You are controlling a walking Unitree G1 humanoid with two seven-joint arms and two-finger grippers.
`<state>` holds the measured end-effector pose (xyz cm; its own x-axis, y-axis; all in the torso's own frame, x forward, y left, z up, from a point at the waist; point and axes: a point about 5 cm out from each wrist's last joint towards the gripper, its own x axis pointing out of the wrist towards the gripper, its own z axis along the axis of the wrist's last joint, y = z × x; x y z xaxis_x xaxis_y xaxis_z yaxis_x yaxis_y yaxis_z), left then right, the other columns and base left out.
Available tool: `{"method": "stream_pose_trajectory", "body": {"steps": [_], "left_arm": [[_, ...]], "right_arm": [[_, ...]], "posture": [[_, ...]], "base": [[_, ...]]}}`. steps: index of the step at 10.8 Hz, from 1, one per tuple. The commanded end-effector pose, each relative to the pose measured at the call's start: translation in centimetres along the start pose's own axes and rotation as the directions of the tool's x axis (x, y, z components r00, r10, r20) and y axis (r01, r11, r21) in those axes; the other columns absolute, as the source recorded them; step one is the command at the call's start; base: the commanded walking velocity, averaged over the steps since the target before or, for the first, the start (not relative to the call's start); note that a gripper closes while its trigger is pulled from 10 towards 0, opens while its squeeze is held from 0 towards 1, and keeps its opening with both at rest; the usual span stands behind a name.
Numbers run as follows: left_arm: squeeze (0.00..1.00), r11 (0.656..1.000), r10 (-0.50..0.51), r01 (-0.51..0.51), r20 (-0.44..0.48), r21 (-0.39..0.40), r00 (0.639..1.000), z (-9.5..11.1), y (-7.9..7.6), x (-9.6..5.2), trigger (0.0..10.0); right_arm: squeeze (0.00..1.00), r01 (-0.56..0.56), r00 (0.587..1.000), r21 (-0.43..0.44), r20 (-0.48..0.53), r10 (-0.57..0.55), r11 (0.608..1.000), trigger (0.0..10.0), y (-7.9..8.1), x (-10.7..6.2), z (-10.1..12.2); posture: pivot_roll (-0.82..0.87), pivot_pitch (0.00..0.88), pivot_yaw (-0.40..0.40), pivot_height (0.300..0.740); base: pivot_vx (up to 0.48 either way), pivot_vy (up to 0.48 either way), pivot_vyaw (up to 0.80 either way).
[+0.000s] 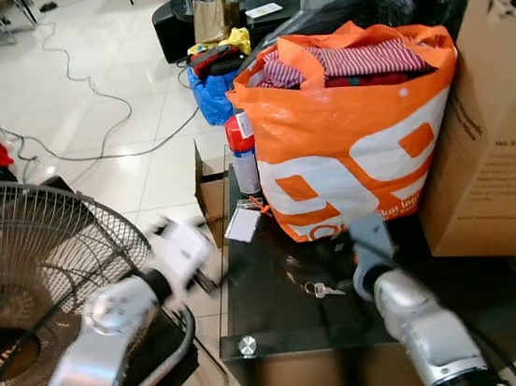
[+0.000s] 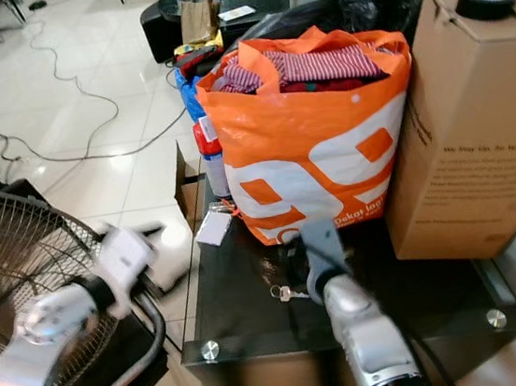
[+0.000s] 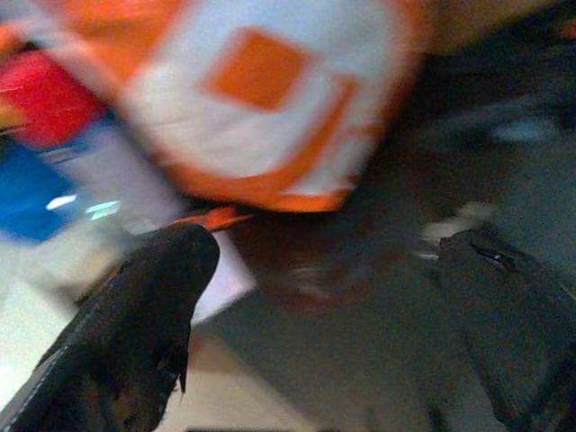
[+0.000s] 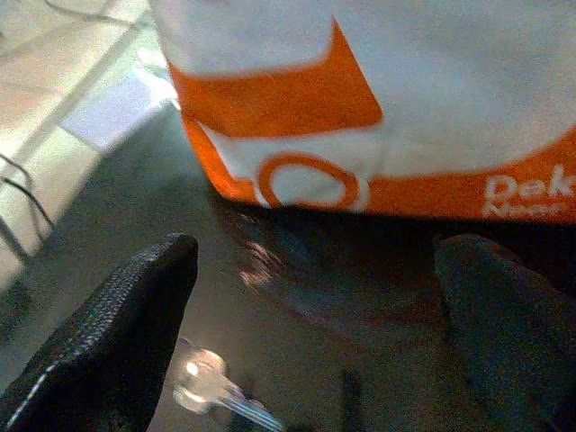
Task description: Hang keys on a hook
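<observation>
- Keys (image 1: pixel 319 289) are lying flat on the dark glass desk (image 1: pixel 284 326) in my left eye view, just in front of the big orange shopping bag (image 1: pixel 345 135) stuffed with clothes. My right gripper (image 1: pixel 369 236) is over the desk right beside them, close to the bag's bottom edge. A brown cardboard box (image 1: pixel 499 126) sits touching the bag on the right, and a red-capped spray can (image 1: pixel 243 152) stands at the bag's left.
- Right eye view, same scene: my left gripper (image 2: pixel 158 257) is out past the desk's left edge, over the tiled floor (image 2: pixel 90 129) and pretty blurry. A wire fan grille (image 2: pixel 22 269) sits low on the left. A roll of black tape (image 2: pixel 485 2) rests on top of the box.
- Left wrist view is smeared, but I can see both black fingers (image 3: pixel 144 315) spread wide with nothing between them, bag and desk ahead.
- Right wrist view: jaws wide apart, holding nothing, fingers (image 4: pixel 108 333) either side of the dark glass. The keys (image 4: pixel 211 387) are lying on the desk near one finger, not touched, with the bag's orange print just beyond.
</observation>
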<state>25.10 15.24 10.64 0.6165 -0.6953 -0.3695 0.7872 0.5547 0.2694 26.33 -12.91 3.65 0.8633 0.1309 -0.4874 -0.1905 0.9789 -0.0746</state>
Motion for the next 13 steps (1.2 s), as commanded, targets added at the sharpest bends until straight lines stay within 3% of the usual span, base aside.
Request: {"method": "stream_pose_trajectory", "body": {"steps": [1,2,5,8,10,13], "left_arm": [[0.0,0.998,-0.069,0.069,0.004,0.016,0.998,0.3,-0.4,0.0,10.0],[0.0,0.98,-0.201,0.201,-0.046,0.006,0.979,-0.4,-1.8,-0.8,10.0],[0.0,0.962,-0.272,0.275,-0.109,0.006,0.956,-1.4,-3.2,-2.1,10.0],[0.0,0.966,-0.255,0.257,-0.134,0.004,0.958,-1.3,-3.5,-3.5,10.0],[0.0,0.968,-0.249,0.252,-0.149,-0.004,0.957,-1.2,-3.7,-4.4,10.0],[0.0,0.973,-0.231,0.231,-0.155,-0.015,0.961,-0.9,-4.0,-4.8,10.0]], "right_arm": [[1.0,0.001,1.0,-0.022,0.024,0.0,1.0,10.0,0.0,0.3,0.5],[1.0,-0.117,0.993,-0.072,-0.034,0.115,0.99,10.0,1.4,0.4,-0.4],[1.0,-0.199,0.979,-0.072,-0.06,0.195,0.977,10.0,3.9,1.4,-1.8],[1.0,-0.283,0.959,-0.08,-0.032,0.281,0.956,10.0,5.7,2.4,-1.4],[1.0,-0.349,0.937,-0.145,-0.067,0.343,0.926,10.0,7.2,3.0,-2.0],[1.0,-0.345,0.937,-0.179,-0.117,0.328,0.921,10.0,7.6,3.4,-2.9]], "posture": [[-0.06,0.02,0.115,0.74],[-0.08,0.045,0.094,0.74],[-0.05,0.091,0.039,0.74],[-0.02,0.117,0.001,0.74],[0.0,0.127,-0.02,0.74],[0.01,0.144,-0.047,0.74]], "base": [[0.0,0.0,0.0],[0.0,0.0,0.0],[0.0,0.0,0.0],[0.0,0.0,0.0],[0.0,0.0,0.0],[0.0,0.0,0.0]]}}
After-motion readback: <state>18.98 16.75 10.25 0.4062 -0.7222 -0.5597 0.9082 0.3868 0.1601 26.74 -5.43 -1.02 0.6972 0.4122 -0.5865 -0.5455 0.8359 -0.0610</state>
